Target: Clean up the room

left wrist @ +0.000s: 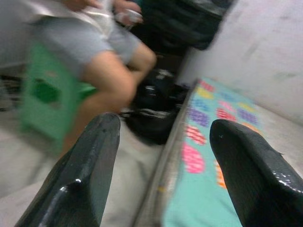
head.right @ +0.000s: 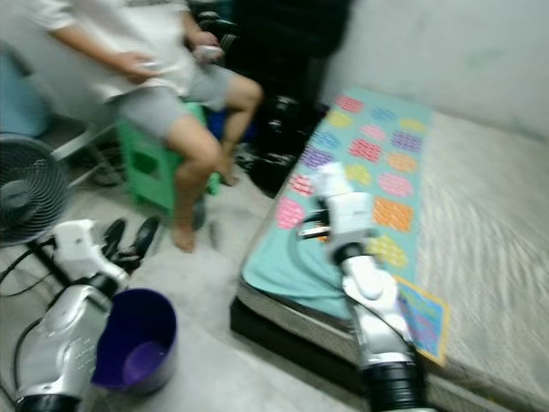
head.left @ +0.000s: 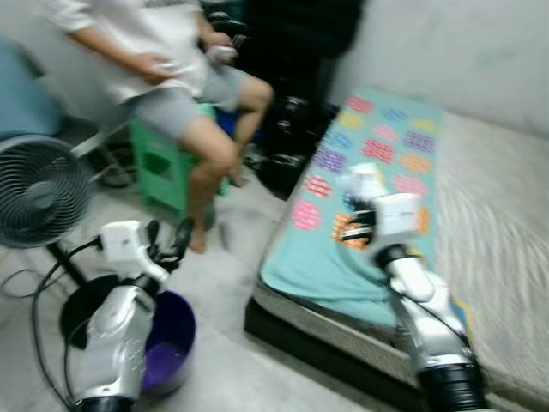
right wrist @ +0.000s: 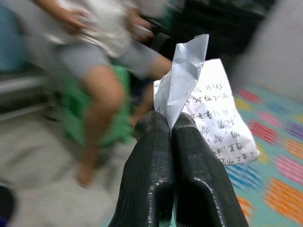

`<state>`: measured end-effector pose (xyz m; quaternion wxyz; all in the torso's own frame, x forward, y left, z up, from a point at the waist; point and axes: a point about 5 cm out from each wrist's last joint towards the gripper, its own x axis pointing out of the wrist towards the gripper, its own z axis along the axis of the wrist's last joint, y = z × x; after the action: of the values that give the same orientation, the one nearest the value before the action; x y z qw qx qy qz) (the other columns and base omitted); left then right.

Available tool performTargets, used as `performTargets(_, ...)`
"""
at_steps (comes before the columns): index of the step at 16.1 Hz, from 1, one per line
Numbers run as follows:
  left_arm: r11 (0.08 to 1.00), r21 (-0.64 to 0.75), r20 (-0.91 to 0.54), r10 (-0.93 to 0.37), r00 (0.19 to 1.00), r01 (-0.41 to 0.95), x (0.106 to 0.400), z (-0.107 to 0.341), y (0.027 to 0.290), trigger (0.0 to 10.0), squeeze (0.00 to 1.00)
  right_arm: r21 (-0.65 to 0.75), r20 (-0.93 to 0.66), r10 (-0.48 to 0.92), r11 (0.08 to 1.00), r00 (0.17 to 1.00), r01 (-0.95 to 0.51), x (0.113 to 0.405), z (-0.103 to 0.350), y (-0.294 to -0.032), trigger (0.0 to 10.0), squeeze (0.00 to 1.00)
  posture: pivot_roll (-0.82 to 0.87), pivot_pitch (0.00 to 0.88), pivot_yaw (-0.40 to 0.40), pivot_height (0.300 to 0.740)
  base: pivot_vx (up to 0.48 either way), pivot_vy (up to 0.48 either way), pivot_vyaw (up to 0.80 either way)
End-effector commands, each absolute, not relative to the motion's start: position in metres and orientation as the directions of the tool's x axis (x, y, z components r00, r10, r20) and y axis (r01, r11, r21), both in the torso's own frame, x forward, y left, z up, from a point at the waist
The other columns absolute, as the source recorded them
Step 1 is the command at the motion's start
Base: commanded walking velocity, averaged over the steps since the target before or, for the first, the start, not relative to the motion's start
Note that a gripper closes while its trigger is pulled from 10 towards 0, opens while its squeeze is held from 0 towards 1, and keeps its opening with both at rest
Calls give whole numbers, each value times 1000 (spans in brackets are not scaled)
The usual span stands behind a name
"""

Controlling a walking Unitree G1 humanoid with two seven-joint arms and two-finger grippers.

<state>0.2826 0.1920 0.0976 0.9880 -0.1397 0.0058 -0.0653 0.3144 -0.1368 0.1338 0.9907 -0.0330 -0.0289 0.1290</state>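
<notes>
The mattress (head.left: pixel 489 215) occupies the robot's right side of the scene, low on the floor, with a teal sheet printed with coloured patches (head.left: pixel 377 172) spread over its near portion. On the robot's left, a person (head.left: pixel 163 77) sits on a green stool (head.left: pixel 159 167), and a grey floor fan (head.left: pixel 39 189) stands just beside the left arm. A purple bin (head.right: pixel 133 343) stands on the floor directly beside and below the left arm. The left gripper (left wrist: pixel 161 165) is released, its two fingers spread wide apart with nothing between them, pointing toward the gap between the stool and the mattress edge. The right gripper (right wrist: pixel 173 125) is clenched on a sheet of paper (right wrist: pixel 208 109), held above the teal sheet. The paper is white, carries handwriting, and is creased, with one folded flap standing upright out of the fingertips and the remainder hanging beyond them. Judged from its appearance, the paper is very light, thin and limp; it offers no stiffness, may flutter or slip during arm travel, and tears if pulled. The pinch lies at the fold, where layers are doubled, which is the most secure place to hold it. The bin appears the probable destination; release should occur directly above its opening, since a light sheet drifts when dropped.
</notes>
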Motion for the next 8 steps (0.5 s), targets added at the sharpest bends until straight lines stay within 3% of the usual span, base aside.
performTargets(1,948,-271,22,-166,986,166,283,102,183,10000,0,-89,55,238,969,970,-232,314,138,-146,10000,0,-45,0,-56,740,0,0,800)
performTargets(8,941,-277,17,-196,980,193,280,102,178,10000,0,-103,48,262,961,964,-256,306,139,-144,10000,0,-55,0,-51,740,0,0,800)
